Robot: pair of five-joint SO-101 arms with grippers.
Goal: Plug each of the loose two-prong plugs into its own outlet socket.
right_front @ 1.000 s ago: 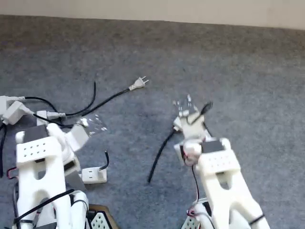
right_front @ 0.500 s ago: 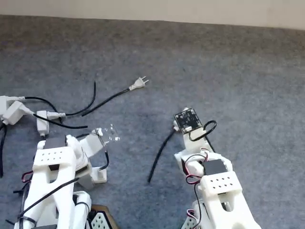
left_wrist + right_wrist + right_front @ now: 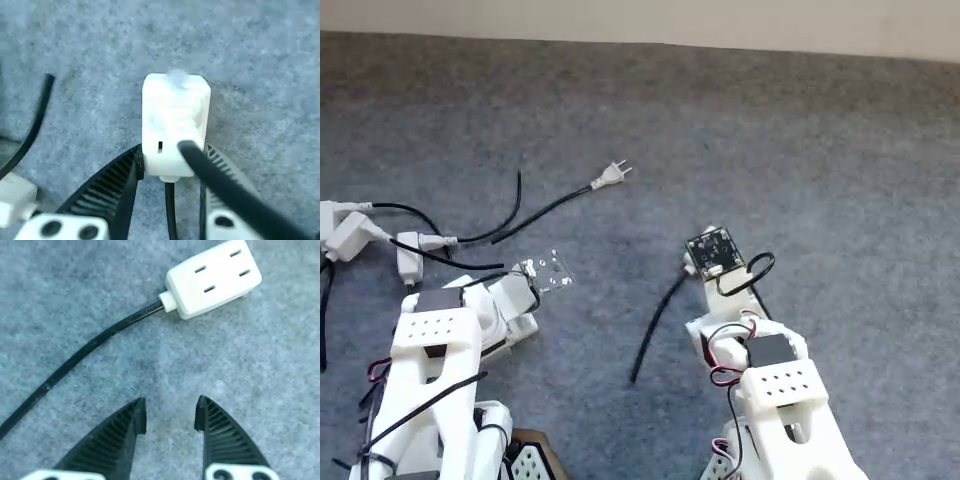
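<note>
My left gripper [image 3: 172, 155] is shut on a white outlet socket [image 3: 175, 117], a finger [image 3: 122, 177] pressed against each side of its cord end. In the high view this gripper [image 3: 532, 288] is at the lower left. My right gripper [image 3: 170, 417] hangs open over bare carpet, a little short of a second white socket [image 3: 215, 277] with several slots facing up and a black cord [image 3: 85, 352]. In the high view the right arm's wrist [image 3: 713, 252] covers that socket, and its cord [image 3: 655, 325] trails toward the front. A loose two-prong plug [image 3: 610, 176] lies farther back on its black cord.
At the left edge lie white plugs and adapters [image 3: 350, 235] with black cords [image 3: 470, 235]; a cut cord end [image 3: 35, 120] and a white piece [image 3: 15, 197] show beside the left gripper. The grey carpet [image 3: 820, 160] stretches to the back and right.
The left arm swung right and down onto the front socket and closed on it. The right arm pulled back and dipped over its socket, then held still.
</note>
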